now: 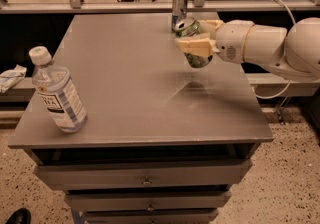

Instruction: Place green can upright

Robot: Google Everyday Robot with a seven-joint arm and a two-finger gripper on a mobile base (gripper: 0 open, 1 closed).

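Camera view: a grey table top fills most of the scene, sitting on a cabinet with drawers along its front. From the right, a white robot arm reaches in over the table's right edge. Its gripper hangs in the air over the right half of the table, toward the far side. The claw is closed around the green can, with one pale finger crossing the can's side. The can is clear of the surface and tilted, its silver top leaning up and to the left, and its dim shadow falls on the table just beneath. Behind the gripper, close to the far edge, a slim silver can stands upright, near the green can but apart from it. A clear water bottle with a white cap stands upright by the front left corner, close to the left edge and well apart from the gripper. Between bottle and gripper the grey surface lies bare, as does the strip along the front edge and the front right corner. Left of the table, lower down, lies a crumpled white wrapper. Speckled floor shows to the right.
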